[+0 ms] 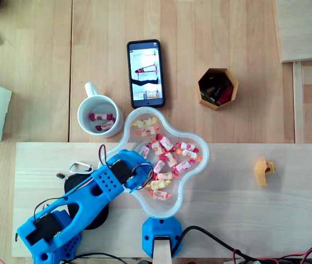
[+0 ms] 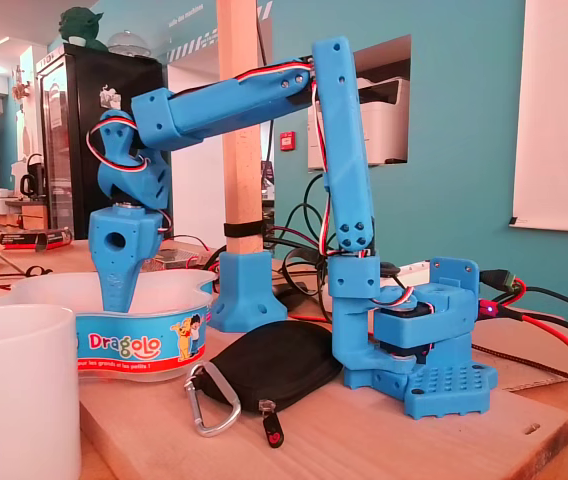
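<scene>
fingers (image 2: 116, 285) down in bowl (image 1: 164, 208), among candies (image 1: 170, 159), open or closed cannot tell | overhead view: bowl's left rim just beside fingers | mug (image 1: 82, 107) near, up-left past rim | black pouch (image 2: 264, 365) below-left, under arm | yellow piece (image 1: 263, 170) well apart rightward

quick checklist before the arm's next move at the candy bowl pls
1. Jaws inside the bowl: ok, the tip dips past its left rim in the overhead view.
2. Jaws open or shut: cannot tell, the arm covers them from above and the bowl wall blurs them in the fixed view.
3. Candy held: cannot tell.
4. Candies near the tip: ok, they lie heaped right beside it.
5. Mug ready: ok, upright beside the bowl, two candies inside, apart from the arm.
6. Phone out of the way: ok, it lies flat beyond the bowl.
</scene>
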Controlling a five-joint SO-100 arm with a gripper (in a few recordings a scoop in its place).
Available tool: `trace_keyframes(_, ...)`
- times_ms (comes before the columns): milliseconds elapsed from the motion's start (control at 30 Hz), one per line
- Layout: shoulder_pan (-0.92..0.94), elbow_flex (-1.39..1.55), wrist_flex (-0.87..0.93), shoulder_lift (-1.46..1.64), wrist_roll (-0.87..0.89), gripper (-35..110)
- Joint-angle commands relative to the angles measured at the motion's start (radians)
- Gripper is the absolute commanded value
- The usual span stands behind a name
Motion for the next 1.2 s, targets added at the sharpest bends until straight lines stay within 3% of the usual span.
trace_keyframes(0, 0.023, -0.017, 0.011, 0.066, 0.020, 1)
trace_keyframes(300, 0.005, -0.124, 0.020, 0.083, 0.021, 25)
trace_keyframes(700, -0.133, -0.141, 0.009, 0.031, 0.084, 17)
trace_keyframes(1167, -0.121, -0.161, 0.009, -0.049, 0.089, 24)
